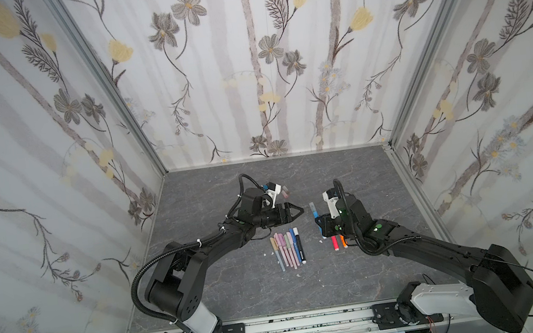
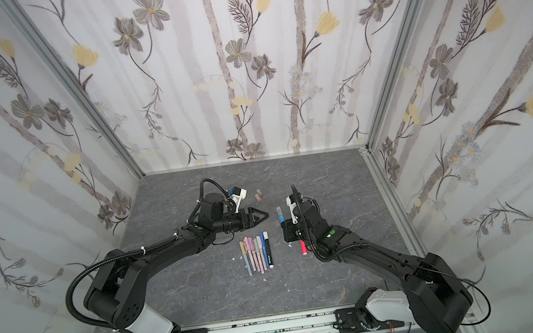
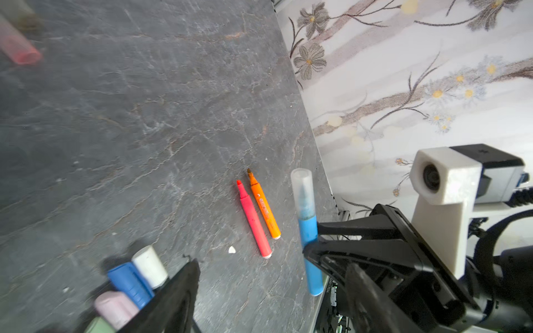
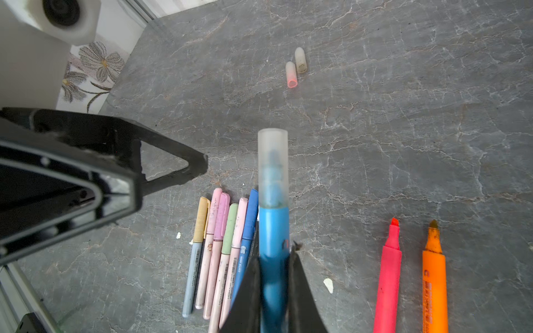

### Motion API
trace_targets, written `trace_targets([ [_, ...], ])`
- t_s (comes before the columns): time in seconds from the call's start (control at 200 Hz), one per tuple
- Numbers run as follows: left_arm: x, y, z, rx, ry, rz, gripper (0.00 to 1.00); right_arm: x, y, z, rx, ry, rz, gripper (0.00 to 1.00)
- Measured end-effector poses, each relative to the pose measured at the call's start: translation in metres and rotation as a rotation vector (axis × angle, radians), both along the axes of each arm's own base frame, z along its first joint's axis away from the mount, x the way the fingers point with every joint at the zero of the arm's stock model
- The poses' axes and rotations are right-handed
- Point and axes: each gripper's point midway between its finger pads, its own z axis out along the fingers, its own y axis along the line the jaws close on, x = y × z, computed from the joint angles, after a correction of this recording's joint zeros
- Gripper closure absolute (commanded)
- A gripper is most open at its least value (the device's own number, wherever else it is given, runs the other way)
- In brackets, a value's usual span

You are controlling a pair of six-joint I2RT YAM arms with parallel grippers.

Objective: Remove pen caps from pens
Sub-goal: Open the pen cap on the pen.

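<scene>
My right gripper [image 4: 275,250] is shut on the barrel of a blue pen [image 4: 273,230], held above the table [image 1: 347,177] with its frosted pen cap [image 4: 272,161] still on. In both top views the blue pen [image 1: 314,210] [image 2: 279,215] stands just right of my left gripper [image 1: 300,209] [image 2: 266,214]. My left gripper [image 3: 272,265] is open, and nothing lies between its fingers [image 3: 184,288]. It stays a short gap from the frosted cap [image 3: 301,187]. Several capped pens [image 1: 286,248] lie in a row below both grippers.
A red marker [image 4: 389,274] and an orange marker [image 4: 434,274] lie uncapped, side by side, under my right arm. Two loose caps, one pink [image 4: 292,74] and one pale [image 4: 300,60], rest farther back. Small white specks [image 4: 328,285] dot the table.
</scene>
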Motion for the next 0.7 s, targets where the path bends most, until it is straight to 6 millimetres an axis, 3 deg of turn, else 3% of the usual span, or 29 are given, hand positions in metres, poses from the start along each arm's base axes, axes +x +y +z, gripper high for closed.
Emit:
trace_targets([
  [0.699, 0.019, -0.045, -0.006, -0.032, 0.021, -0.042, 0.55, -0.002, 0.01, -0.002, 0.037, 0.008, 0.039, 0.98],
])
